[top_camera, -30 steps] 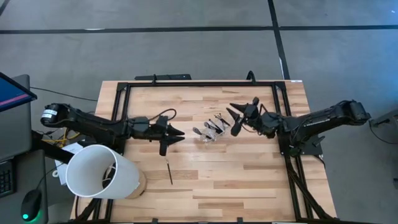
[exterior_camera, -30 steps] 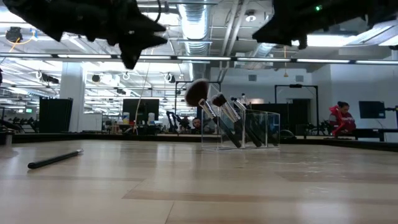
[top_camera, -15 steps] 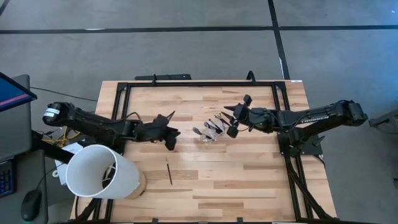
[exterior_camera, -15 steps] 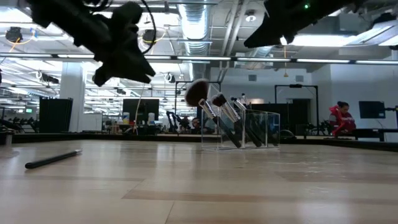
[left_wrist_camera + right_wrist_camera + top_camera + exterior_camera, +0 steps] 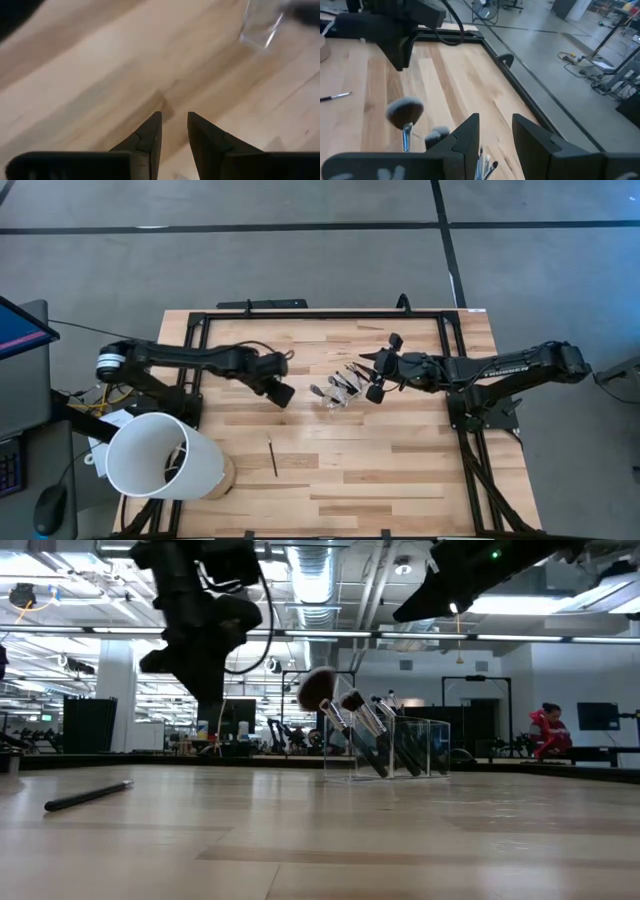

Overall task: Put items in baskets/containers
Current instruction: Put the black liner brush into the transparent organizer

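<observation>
A clear container (image 5: 340, 390) stands mid-table with several brushes (image 5: 345, 710) leaning in it, fluffy heads up and out over its rim. One thin dark stick (image 5: 271, 455) lies flat on the wood, nearer the front edge. My left gripper (image 5: 283, 396) hangs above bare wood left of the container, pointing steeply down. It is open, with nothing between its fingers (image 5: 150, 135). My right gripper (image 5: 370, 376) hovers just right of the container, above the brush heads (image 5: 405, 112), open and holding nothing.
A large white cylinder (image 5: 160, 455) lies at the front left corner. A black frame (image 5: 320, 314) runs around the table. Bare wood lies across the front and right. A person in red (image 5: 548, 730) is far off in the room behind.
My left gripper has tipped from almost level to pointing steeply down and has rolled, shifting a little toward the far edge and away from the container. My right gripper has rolled and edged slightly toward the container, then held still. The stick and the container have not moved.
</observation>
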`<move>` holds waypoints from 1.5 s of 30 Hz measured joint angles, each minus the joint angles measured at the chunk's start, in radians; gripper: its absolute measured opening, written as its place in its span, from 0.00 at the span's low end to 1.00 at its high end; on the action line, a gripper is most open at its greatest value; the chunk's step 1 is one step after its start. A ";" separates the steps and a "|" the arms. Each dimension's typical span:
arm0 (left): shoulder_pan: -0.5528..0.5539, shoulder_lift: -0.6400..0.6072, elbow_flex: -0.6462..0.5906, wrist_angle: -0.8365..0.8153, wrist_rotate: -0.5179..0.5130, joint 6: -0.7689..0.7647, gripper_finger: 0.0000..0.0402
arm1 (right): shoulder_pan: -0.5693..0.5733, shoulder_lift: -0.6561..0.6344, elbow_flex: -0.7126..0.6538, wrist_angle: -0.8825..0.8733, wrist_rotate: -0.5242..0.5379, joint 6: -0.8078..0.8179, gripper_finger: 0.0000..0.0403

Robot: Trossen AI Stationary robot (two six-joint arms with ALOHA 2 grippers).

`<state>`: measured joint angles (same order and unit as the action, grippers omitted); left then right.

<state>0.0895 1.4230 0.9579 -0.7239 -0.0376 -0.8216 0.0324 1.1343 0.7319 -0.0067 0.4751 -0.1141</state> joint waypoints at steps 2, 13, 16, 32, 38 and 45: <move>-0.007 0.050 0.048 -0.055 0.047 -0.009 0.22 | -0.006 0.000 0.000 0.000 -0.005 0.000 0.27; -0.100 0.231 0.107 -0.164 0.411 -0.231 0.22 | -0.036 0.001 0.000 -0.015 -0.083 -0.026 0.27; -0.109 0.259 0.106 -0.196 0.412 -0.238 0.22 | -0.032 0.001 0.000 -0.038 -0.108 -0.026 0.27; -0.158 0.276 0.103 -0.190 0.412 -0.423 0.47 | -0.032 0.001 -0.074 -0.014 -0.116 0.000 0.27; -0.182 0.276 0.034 -0.096 0.409 -0.490 0.45 | -0.033 0.001 -0.084 0.007 -0.118 -0.001 0.27; -0.190 0.276 -0.016 -0.016 0.408 -0.520 0.40 | -0.033 0.001 -0.084 0.032 -0.137 -0.007 0.27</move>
<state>-0.1010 1.6993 0.9418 -0.7399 0.3706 -1.3421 -0.0003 1.1351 0.6483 0.0254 0.3381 -0.1216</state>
